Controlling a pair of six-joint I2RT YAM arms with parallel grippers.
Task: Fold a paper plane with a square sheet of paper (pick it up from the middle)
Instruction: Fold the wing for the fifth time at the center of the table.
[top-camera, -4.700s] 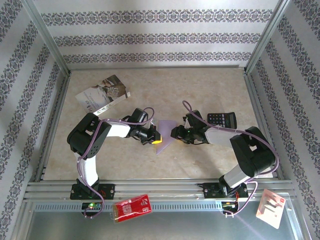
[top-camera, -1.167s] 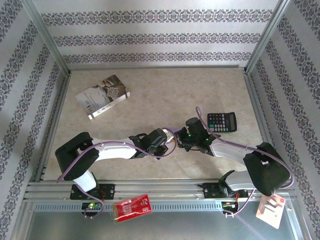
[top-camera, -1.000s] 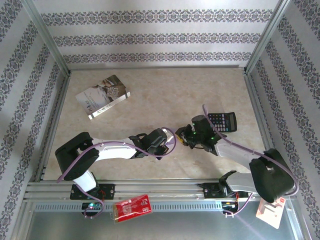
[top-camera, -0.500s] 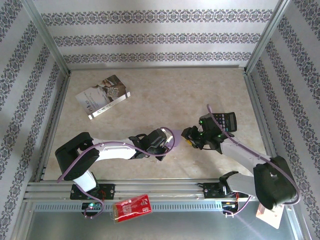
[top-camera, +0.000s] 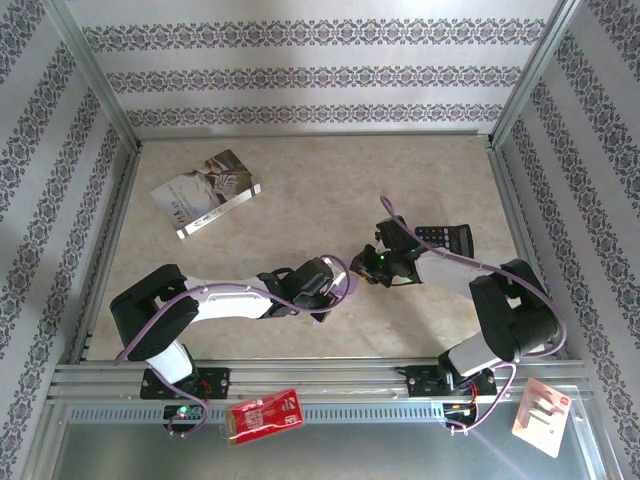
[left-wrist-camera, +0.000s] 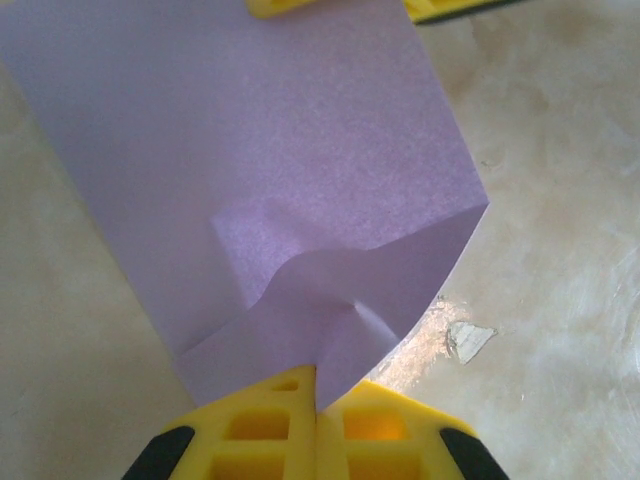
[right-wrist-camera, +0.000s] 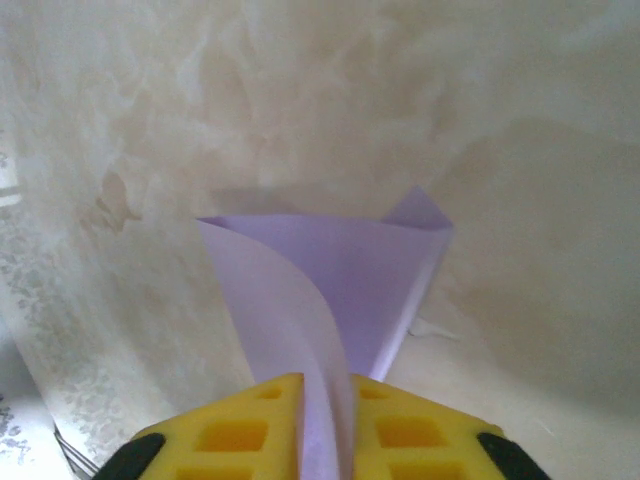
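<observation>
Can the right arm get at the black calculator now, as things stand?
Probably not freely. The calculator lies close beside that arm, but the right claw is still closing on the lilac paper, which the left claw pinches.

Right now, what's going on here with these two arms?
Two robot arms are working a lilac sheet of paper toward a paper plane. The left claw is shut on one creased edge of it, and the right claw is still closing on the opposite end, with the sheet between them over the middle of the table. It is partly folded, not yet a plane. A calculator and a booklet lie aside.
</observation>
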